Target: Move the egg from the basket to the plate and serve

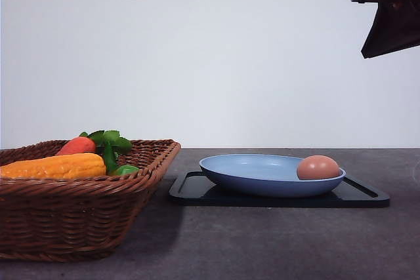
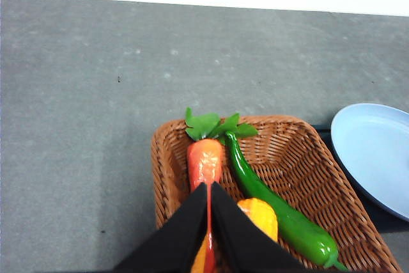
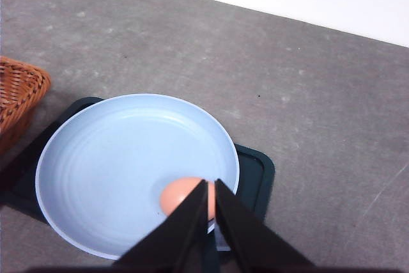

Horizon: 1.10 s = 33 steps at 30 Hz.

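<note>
Front view: the small brown-pink egg (image 1: pixel 318 167) is seen at the right rim of the round light-blue plate (image 1: pixel 256 174). Both pincers are pressed together, empty. Tilting while serving could roll it off.

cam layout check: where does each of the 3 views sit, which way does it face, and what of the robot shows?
Front: low at table height, facing the wall; basket, egg on plate; right arm at upper right.
Left wrist: above the basket, looking down; left gripper shut.
Right wrist: above the plate, looking down; right gripper shut, over the egg.
Shared: all three show basket and plate.
</note>
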Motion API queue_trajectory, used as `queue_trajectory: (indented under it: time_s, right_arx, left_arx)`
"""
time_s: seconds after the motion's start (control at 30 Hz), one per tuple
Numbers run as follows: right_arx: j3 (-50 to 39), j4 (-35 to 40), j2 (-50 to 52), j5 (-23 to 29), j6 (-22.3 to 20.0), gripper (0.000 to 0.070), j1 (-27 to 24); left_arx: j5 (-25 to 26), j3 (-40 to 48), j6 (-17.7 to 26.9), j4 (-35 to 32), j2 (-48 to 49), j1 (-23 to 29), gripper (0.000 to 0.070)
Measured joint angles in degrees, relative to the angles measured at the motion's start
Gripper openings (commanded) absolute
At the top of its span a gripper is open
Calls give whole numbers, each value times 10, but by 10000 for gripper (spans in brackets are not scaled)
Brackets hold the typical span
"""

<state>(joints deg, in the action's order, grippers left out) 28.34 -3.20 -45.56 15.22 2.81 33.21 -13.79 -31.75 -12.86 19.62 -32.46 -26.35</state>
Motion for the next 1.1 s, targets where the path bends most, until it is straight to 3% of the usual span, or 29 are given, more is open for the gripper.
queue_trajectory:
  time_s: [0.2, 0.4, 0.7, 0.97, 1.1]
  right_arx:
    - [0, 0, 0, 0, 0, 0, 0]
    - [0, 0, 0, 0, 0, 0, 0]
    - [0, 0, 0, 0, 0, 0, 0]
    - [0, 0, 0, 0, 0, 0, 0]
    - [0, 0, 0, 0, 0, 0, 0]
  left_arx:
    - [2, 0, 31, 4, 122, 20, 0]
    - [1, 35, 53, -30, 229, 123, 0]
    - [1, 177, 55, -53, 322, 267, 0]
    - [4, 248, 54, -56, 322, 288, 0]
    - [57, 264, 54, -57, 322, 288, 0]
